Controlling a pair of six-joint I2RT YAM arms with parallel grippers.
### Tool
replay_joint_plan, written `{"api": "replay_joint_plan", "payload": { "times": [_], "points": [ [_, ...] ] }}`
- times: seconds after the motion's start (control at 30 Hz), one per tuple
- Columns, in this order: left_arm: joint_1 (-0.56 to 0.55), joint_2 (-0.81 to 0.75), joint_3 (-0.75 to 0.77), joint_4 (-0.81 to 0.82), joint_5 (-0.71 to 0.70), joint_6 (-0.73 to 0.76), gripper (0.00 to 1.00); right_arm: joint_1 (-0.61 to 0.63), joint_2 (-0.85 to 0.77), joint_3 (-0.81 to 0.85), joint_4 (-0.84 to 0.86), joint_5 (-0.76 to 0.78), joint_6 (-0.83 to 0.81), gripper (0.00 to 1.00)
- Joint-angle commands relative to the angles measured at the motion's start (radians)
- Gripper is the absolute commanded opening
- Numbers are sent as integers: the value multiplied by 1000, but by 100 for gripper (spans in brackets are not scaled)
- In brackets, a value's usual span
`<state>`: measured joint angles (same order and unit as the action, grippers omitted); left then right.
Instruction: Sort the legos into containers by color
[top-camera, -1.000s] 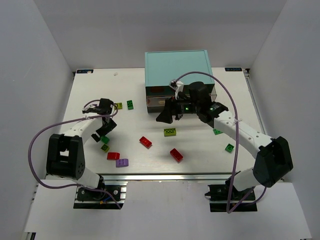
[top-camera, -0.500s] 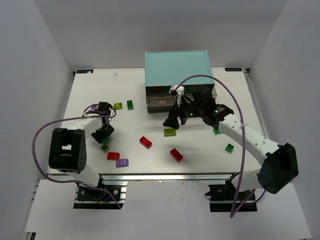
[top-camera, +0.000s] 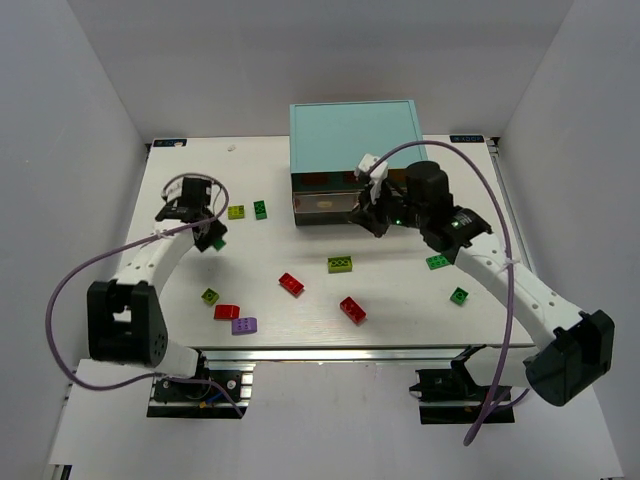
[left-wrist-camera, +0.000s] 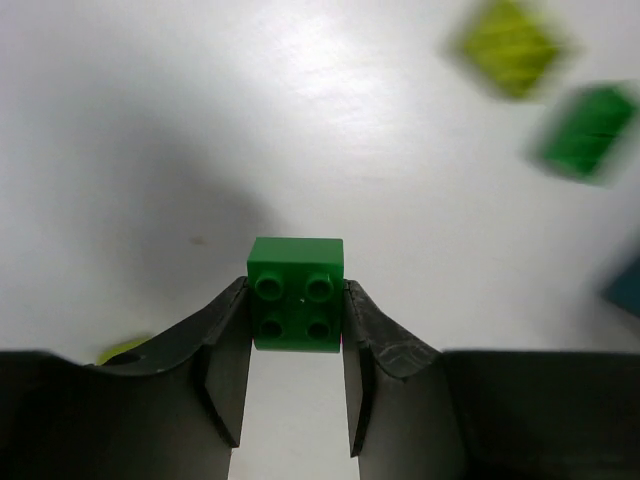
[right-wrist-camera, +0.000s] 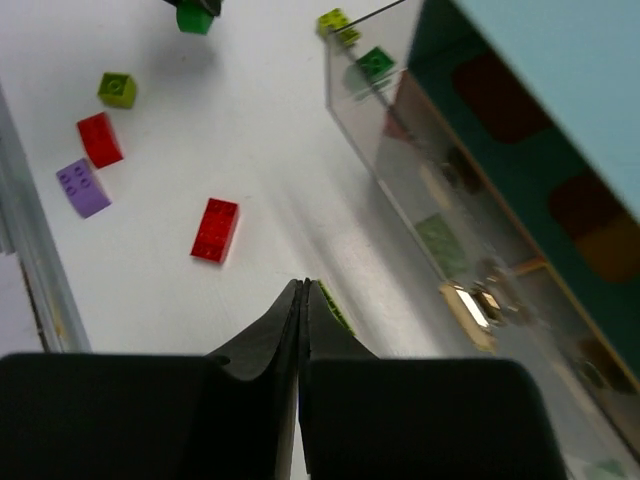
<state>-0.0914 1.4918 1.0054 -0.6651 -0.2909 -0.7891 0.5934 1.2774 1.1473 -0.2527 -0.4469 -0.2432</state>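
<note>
My left gripper (left-wrist-camera: 296, 296) is shut on a dark green lego (left-wrist-camera: 296, 305), studs facing the camera, held just above the table. In the top view this gripper (top-camera: 207, 235) is at the left with the green lego (top-camera: 215, 241). My right gripper (right-wrist-camera: 303, 284) is shut with nothing between its fingers, just in front of the cabinet (top-camera: 352, 135), whose see-through drawer (right-wrist-camera: 395, 140) stands pulled out. Below it lies a yellow-green lego (top-camera: 340, 264). Red legos (top-camera: 291, 284) (top-camera: 352, 310) (top-camera: 226, 312) and a purple one (top-camera: 244, 325) lie nearer the front.
More legos lie scattered: yellow-green (top-camera: 237, 211) and green (top-camera: 260, 209) left of the cabinet, yellow-green (top-camera: 210, 296) at the front left, green (top-camera: 437, 262) (top-camera: 459, 295) at the right. White walls enclose the table on three sides.
My left gripper closed on the green lego at the front left and carried it toward the back. My right gripper shut and moved back toward the cabinet front.
</note>
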Motion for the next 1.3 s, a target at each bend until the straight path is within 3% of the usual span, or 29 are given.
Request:
{"api": "replay_joint_plan", "payload": {
  "times": [0.0, 0.27, 0.57, 0.83, 0.87, 1.03, 1.1, 1.13, 1.17, 1.23, 1.27],
  "points": [
    [-16, -151, 107, 99, 186, 80, 0, -33, -55, 83, -5, 63, -12, 0],
    [-111, -78, 370, 338, 735, 117, 0, -139, -64, 111, -94, 131, 54, 0],
    [-280, 103, 573, 348, 834, 418, 0, -245, -95, 94, -114, 137, 47, 0],
    [-363, 200, 633, 294, 719, 528, 6, -336, -121, 74, -126, 151, 13, 0],
    [-373, 202, 634, 286, 695, 530, 8, -340, -121, 74, -128, 145, 12, 0],
    [-393, 235, 665, 252, 596, 541, 36, -377, -115, 68, -135, 126, 5, 4],
    [-393, 243, 667, 252, 575, 538, 47, -386, -110, 65, -140, 125, -7, 12],
    [-393, 243, 674, 252, 561, 536, 59, -392, -112, 63, -140, 125, -7, 16],
    [-393, 246, 679, 252, 558, 536, 65, -397, -112, 58, -151, 125, -11, 26],
    [-403, 248, 700, 255, 549, 530, 72, -411, -104, 58, -167, 122, -10, 44],
    [-403, 248, 706, 259, 549, 522, 73, -417, -96, 63, -193, 107, -8, 48]
  ]
}}
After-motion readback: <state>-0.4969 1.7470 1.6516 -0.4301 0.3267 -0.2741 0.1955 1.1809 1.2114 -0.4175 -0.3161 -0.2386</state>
